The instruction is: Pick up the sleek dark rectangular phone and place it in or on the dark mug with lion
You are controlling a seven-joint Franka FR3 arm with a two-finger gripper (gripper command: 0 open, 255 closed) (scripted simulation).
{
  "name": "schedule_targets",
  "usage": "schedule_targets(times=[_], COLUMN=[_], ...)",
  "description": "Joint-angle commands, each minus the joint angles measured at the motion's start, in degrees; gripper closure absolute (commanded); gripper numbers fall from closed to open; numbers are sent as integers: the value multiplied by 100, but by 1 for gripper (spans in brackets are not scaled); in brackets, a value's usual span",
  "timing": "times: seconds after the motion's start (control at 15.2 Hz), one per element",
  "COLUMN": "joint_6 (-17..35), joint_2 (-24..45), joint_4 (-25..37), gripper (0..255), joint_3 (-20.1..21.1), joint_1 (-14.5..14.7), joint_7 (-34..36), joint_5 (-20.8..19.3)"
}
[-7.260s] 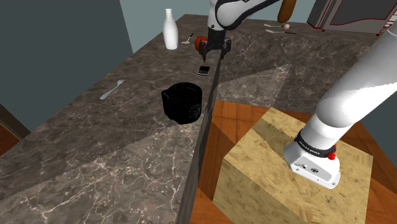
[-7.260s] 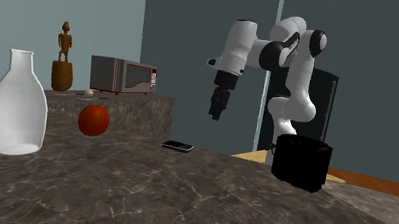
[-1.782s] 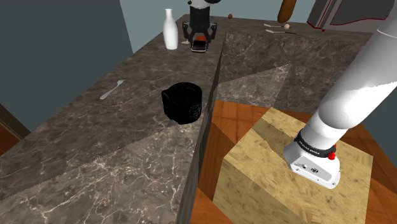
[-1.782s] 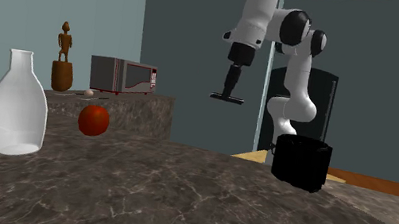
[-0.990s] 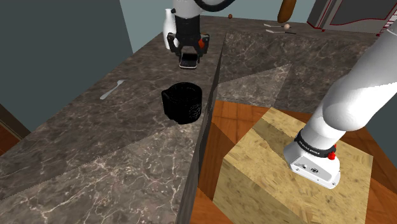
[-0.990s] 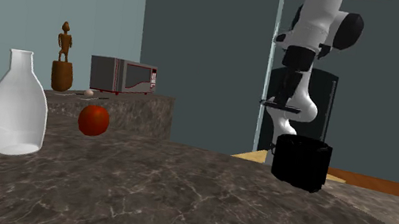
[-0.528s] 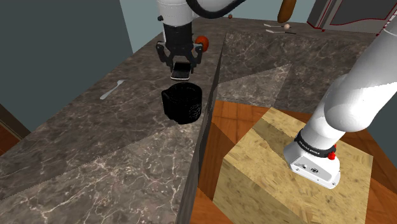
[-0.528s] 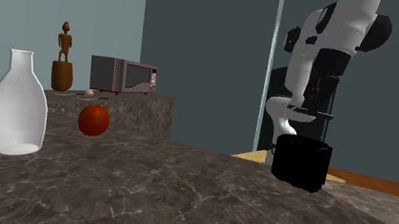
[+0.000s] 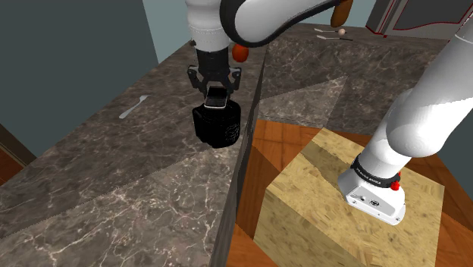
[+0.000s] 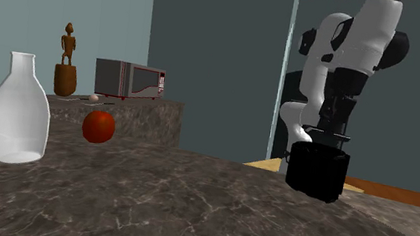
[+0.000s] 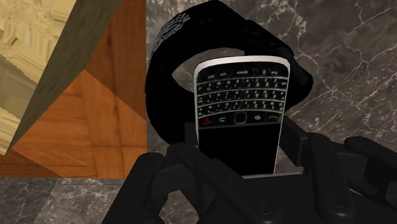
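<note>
One dark rectangular phone with a pale rim and a tiny keypad (image 11: 240, 114) was clamped by its long sides in the all-black two-finger gripper (image 11: 239, 153). The fingers were pinched in tight on the phone's edges, screen end back in the hand and keypad end poking out. Grabbing it at the screen end made sense to me, since that left the free end clear to go in first.

The phone hung right over the mouth of the chunky black mug (image 11: 167, 70), just above the rim. I couldn't tell if it was touching, and couldn't make out any lion either.

In the shoulder view the gripper (image 9: 217, 95) stood at 12 o'clock of the mug (image 9: 218, 127), which sat close to the edge of the dark veined marble counter (image 9: 114, 182). The pale chipboard stand box (image 9: 333, 190) was at 4 o'clock. A silver utensil (image 9: 134, 107) lay well apart at 9 o'clock, and a round red fruit (image 9: 240, 52) sat near 1 o'clock. In the second exterior view a white bottle-shaped vase (image 10: 21, 112) stood far off at 9 o'clock of the mug.

My guess: only the release was left, and the phone could catch on the rim or tip in at a slant.
</note>
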Motion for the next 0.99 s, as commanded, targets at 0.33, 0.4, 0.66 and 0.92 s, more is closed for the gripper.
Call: schedule_targets(times=[0.33,0.4,0.66,0.92], joint_6=[462,462,462,464], joint_2=[130,130,131,126], joint_4=[-366,-365,-364,-369], gripper=[255,255,255,0], joint_3=[12,12,12,8], joint_1=[-2,-2,-1,-4], joint_7=[146,146,147,140], joint_5=[-114,-114,-115,-112])
